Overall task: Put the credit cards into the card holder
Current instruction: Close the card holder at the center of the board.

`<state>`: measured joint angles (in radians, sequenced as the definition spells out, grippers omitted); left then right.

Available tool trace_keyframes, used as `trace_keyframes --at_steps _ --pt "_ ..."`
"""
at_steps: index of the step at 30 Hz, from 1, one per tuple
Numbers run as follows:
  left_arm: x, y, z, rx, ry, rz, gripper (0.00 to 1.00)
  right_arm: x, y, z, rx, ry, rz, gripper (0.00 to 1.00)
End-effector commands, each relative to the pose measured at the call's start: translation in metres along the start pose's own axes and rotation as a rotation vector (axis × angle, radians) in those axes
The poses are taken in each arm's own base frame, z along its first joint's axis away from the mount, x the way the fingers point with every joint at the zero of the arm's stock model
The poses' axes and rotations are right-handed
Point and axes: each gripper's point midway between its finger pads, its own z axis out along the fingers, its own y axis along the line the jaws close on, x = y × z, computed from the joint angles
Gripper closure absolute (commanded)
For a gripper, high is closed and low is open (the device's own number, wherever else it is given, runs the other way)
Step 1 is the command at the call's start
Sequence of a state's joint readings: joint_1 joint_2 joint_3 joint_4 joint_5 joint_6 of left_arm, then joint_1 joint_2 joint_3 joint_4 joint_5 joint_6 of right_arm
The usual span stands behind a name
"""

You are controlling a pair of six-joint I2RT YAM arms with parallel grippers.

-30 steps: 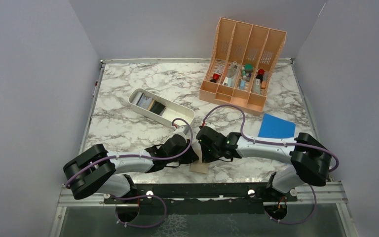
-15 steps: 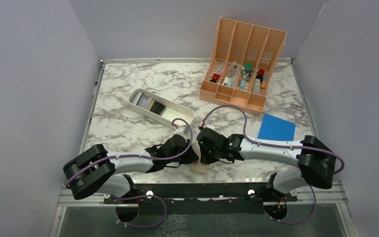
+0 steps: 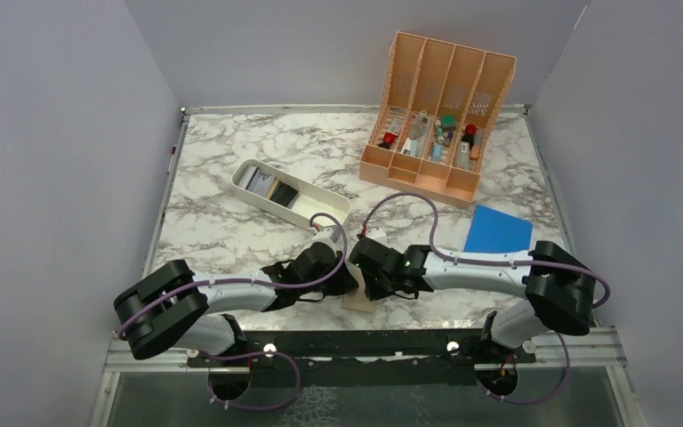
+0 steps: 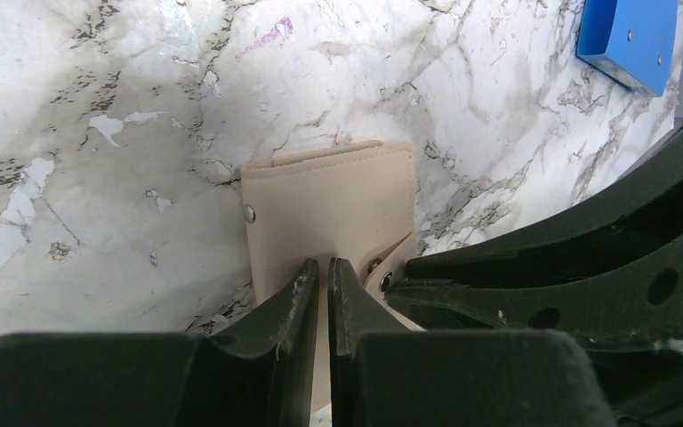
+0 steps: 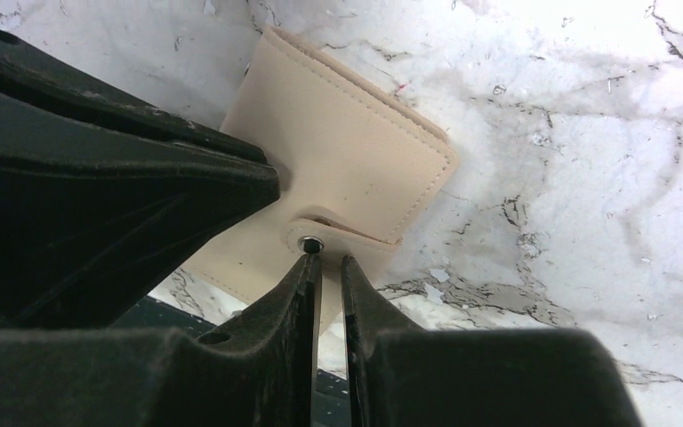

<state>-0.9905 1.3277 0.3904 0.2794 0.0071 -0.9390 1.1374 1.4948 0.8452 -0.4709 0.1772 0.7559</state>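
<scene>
Two robot arms meet low at the 6 o'clock edge of the marble table (image 3: 222, 236). The card holder (image 3: 358, 302) lies there, folded, with its tan side up.

The left gripper (image 4: 323, 265) is closed at the middle of the card holder. A thin strip of tan shows between its fingers. The right gripper (image 5: 329, 258) has its fingers almost together. Their tips are at the little strap with the silver snap button (image 5: 309, 242). I cannot tell if it grips the strap or only touches it.

The cards (image 3: 268, 186) lie in a white tray (image 3: 339, 210) at 10 o'clock from the card holder, well apart from it. One looks pale and one black.

A peach rack (image 3: 436, 98) stands at 1 o'clock. The things in it are too small for any words to be read. A blue box stands at 2 o'clock.
</scene>
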Motion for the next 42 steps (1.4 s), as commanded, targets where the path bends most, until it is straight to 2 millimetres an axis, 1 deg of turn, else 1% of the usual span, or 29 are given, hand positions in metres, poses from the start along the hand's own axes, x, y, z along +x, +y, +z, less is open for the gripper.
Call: trace_keyframes --at_steps 1,9,18,31,37,42 --pt "0.013 0.014 -0.001 -0.049 0.036 0.012 0.87 -0.010 -0.002 0.002 0.050 -0.034 0.003 0.81" --pt "0.014 0.016 -0.002 -0.051 0.034 0.012 0.87 -0.013 0.002 0.001 0.041 -0.042 0.007 0.82" --pt "0.014 0.016 -0.002 -0.047 0.035 0.010 0.87 -0.019 0.013 -0.001 -0.004 -0.055 0.018 0.83" --pt "0.014 0.016 -0.003 -0.045 0.034 0.009 0.87 -0.018 0.003 0.011 0.065 -0.057 0.017 0.84" --pt "0.015 0.017 -0.002 -0.048 0.036 0.009 0.87 -0.016 -0.001 0.013 0.089 -0.051 0.017 0.85" --pt "0.016 0.018 -0.003 -0.048 0.037 0.006 0.87 -0.018 -0.002 0.011 0.093 -0.062 0.025 0.86"
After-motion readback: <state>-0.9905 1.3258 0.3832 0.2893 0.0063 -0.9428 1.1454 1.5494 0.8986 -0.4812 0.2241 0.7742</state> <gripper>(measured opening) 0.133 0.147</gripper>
